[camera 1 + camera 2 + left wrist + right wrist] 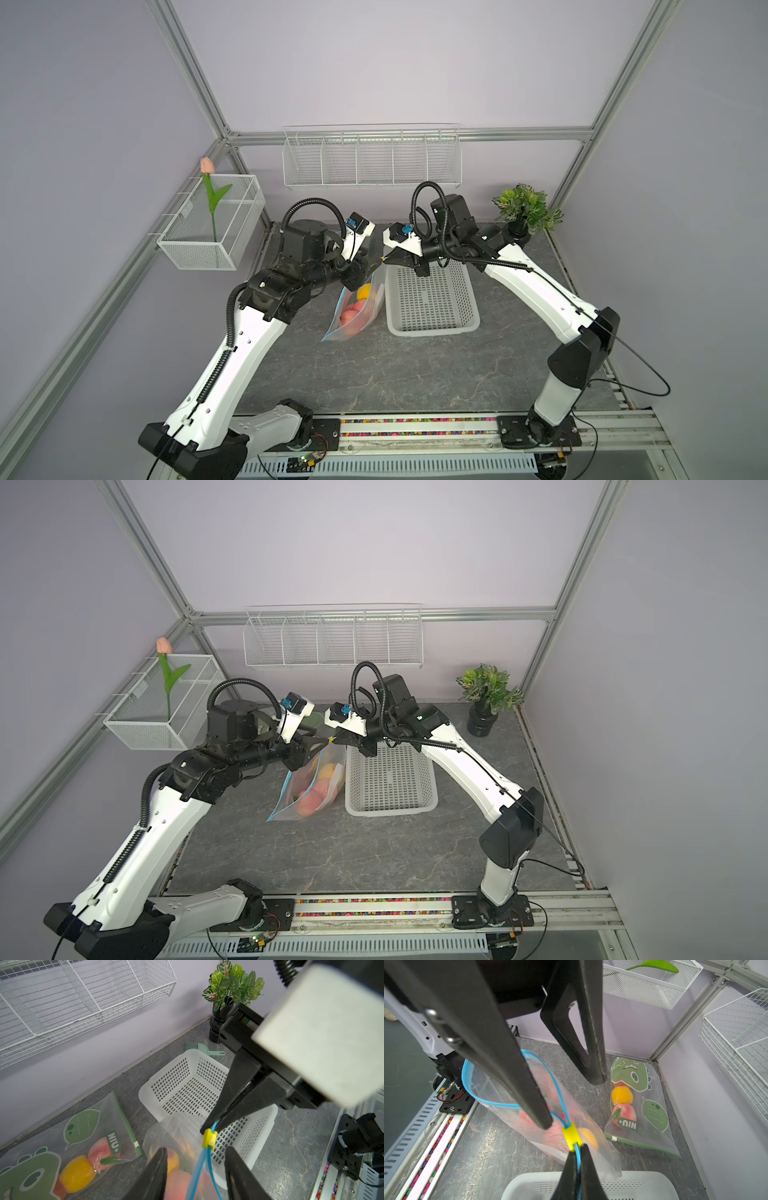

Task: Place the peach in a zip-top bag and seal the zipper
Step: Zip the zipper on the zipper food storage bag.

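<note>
Centre of both top views: clear zip-top bag (357,309) with a blue zipper track, upper corner raised, lower end resting on the grey desk (374,374), just beside a white basket (432,331). Peach (311,802) already inside, pink through the film, next to a yellow fruit (363,291). Mouth not yet sealed: in the right wrist view, blue track gaping in a wide loop across the left half of the frame.

Right jaws closed, pinching the track end just beyond the yellow slider (572,1136), lower centre of that frame. Left jaws open, standing either side of the track close to the slider, gripping nothing. One finger (512,1084) reaching across or into the open mouth, hard to tell which.

Possible trouble from here, as judgement only:
- Pinching film or bare track instead of the slider, through closing slightly off target.
- Dragging the slider askew and jamming it.
- Tugging the thin track out of the right jaws' hold, then a dropped bag and a slack mouth.
- Trapping that finger inside while zipping.

Right of centre in the right wrist view: a second, green-printed bag (643,1105) lying flat on the desk with fruit inside, apart from the clear one.
</note>
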You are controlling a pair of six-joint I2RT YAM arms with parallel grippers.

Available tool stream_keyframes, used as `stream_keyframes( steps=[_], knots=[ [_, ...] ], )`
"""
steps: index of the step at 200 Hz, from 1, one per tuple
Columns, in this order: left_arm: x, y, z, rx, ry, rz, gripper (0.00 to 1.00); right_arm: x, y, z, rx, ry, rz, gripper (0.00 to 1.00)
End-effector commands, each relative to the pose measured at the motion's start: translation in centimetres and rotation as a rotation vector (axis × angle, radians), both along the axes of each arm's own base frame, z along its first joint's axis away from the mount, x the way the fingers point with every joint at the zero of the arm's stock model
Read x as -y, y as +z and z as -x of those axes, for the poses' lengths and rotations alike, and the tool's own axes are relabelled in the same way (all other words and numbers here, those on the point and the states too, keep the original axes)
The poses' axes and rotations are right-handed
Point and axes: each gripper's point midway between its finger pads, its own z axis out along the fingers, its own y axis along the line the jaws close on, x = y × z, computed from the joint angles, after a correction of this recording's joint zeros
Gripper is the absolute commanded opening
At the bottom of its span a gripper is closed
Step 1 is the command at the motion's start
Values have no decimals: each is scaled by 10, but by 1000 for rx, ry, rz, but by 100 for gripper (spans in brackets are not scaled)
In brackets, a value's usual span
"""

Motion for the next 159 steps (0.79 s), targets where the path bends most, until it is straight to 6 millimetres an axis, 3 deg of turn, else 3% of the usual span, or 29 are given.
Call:
stream_keyframes(
  steps=[1, 124, 159],
  knots=[
    [4, 8, 3, 34, -43, -11, 44, -4, 1, 8, -31, 43, -9, 7],
    [14, -10, 0, -14, -88, -29, 31, -6, 0, 8, -50, 55, -6, 7],
    [15, -10, -1, -16, -88, -30, 19, -6, 1, 9, -54, 57, -8, 7]
  ],
)
